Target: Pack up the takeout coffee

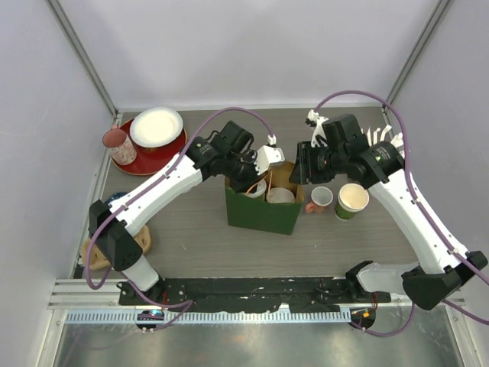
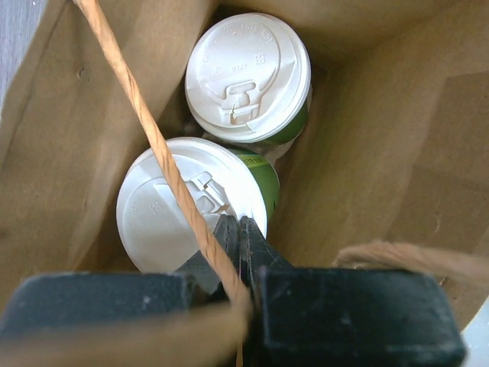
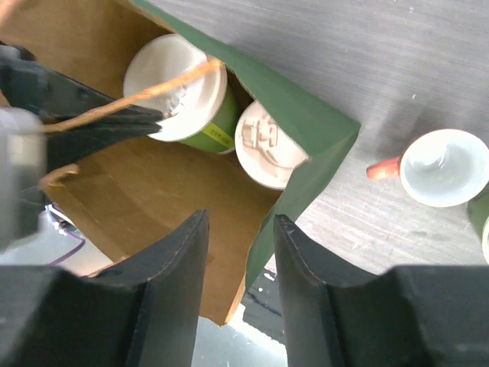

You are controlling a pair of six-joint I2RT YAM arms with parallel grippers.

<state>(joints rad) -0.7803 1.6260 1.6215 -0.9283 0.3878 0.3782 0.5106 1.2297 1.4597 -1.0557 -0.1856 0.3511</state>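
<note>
Two green takeout coffee cups with white lids stand side by side inside an open green paper bag (image 1: pixel 260 215). The top view shows the lids of the left cup (image 1: pixel 256 188) and the right cup (image 1: pixel 280 195). In the left wrist view one lid (image 2: pixel 248 76) is farther and the other (image 2: pixel 179 202) is just below my left gripper (image 2: pixel 238 222). That gripper is shut on the bag's brown twine handle (image 2: pixel 145 115) over the bag's left side (image 1: pixel 256 172). My right gripper (image 3: pixel 241 220) is open at the bag's right rim (image 3: pixel 306 115), which lies between its fingers.
A small pink-handled mug (image 1: pixel 321 199) and a lidless green paper cup (image 1: pixel 352 200) stand right of the bag. A red tray (image 1: pixel 172 151) with a white plate (image 1: pixel 157 126) and a pink cup (image 1: pixel 118 145) sits at the back left. A wooden object (image 1: pixel 95 252) lies near the left arm's base.
</note>
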